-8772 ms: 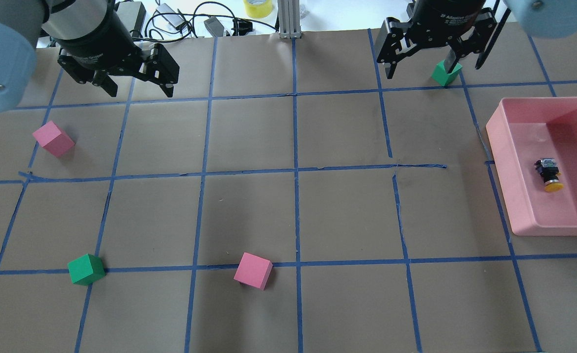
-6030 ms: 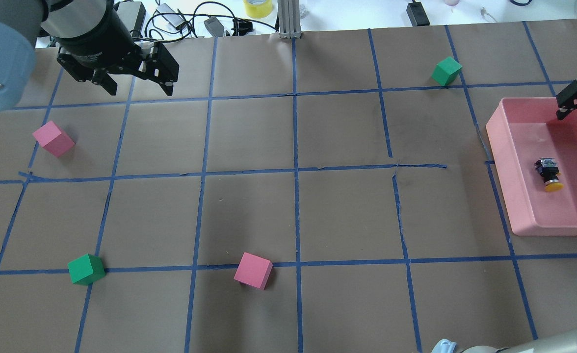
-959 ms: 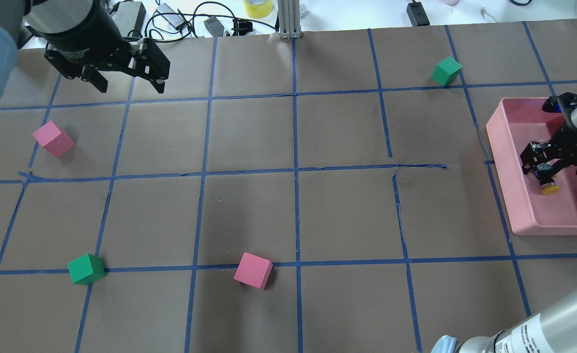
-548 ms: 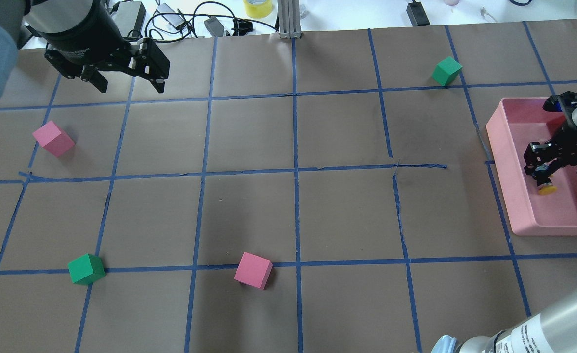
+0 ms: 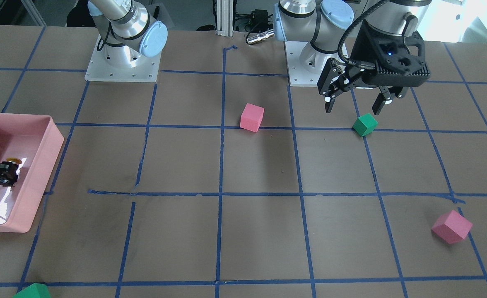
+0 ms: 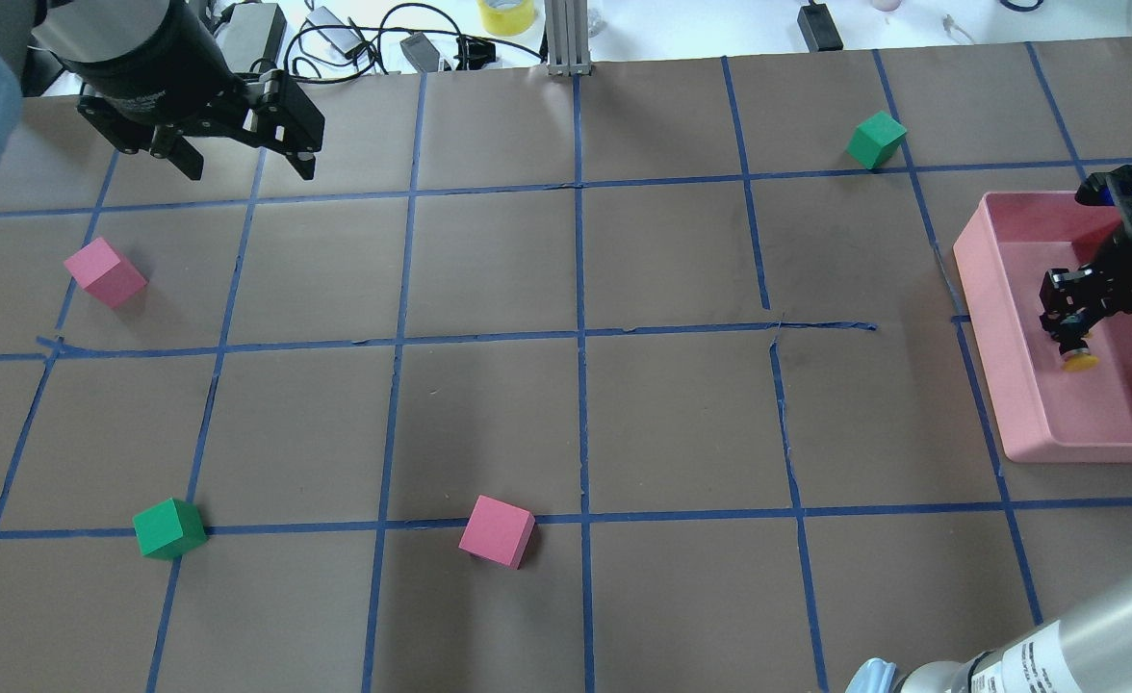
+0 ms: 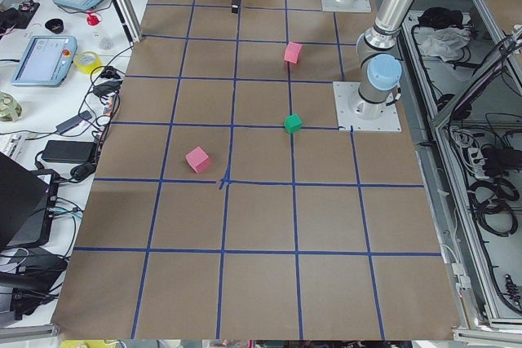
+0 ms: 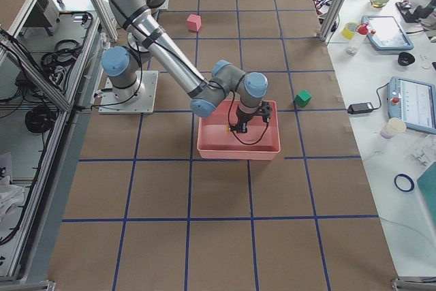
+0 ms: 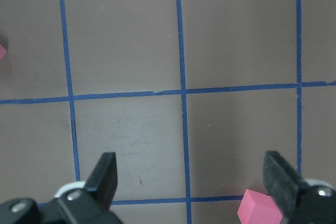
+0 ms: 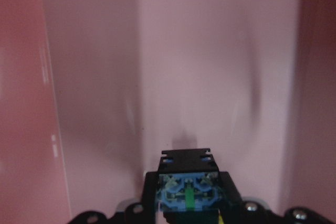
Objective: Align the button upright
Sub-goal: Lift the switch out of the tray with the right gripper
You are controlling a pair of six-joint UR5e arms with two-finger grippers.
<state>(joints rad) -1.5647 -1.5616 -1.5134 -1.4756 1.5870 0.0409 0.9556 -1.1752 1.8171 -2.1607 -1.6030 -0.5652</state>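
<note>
Front view: in the pink tray (image 5: 52, 145) at the picture's left edge, the right gripper (image 5: 4, 173) is closed on the button (image 5: 13, 160), yellow cap toward the robot. The left gripper (image 5: 353, 108) hangs spread wide above a green cube (image 5: 365, 125).

Overhead: the button (image 6: 1076, 354) is near the tray's (image 6: 985, 318) wall toward the table's middle. Its body is between the right gripper's (image 6: 1069, 332) fingers, with the cap past their tips. The left gripper (image 6: 246, 171) gapes.

Right wrist: the button's (image 10: 189, 195) base end sits centred between the jaws.
</note>
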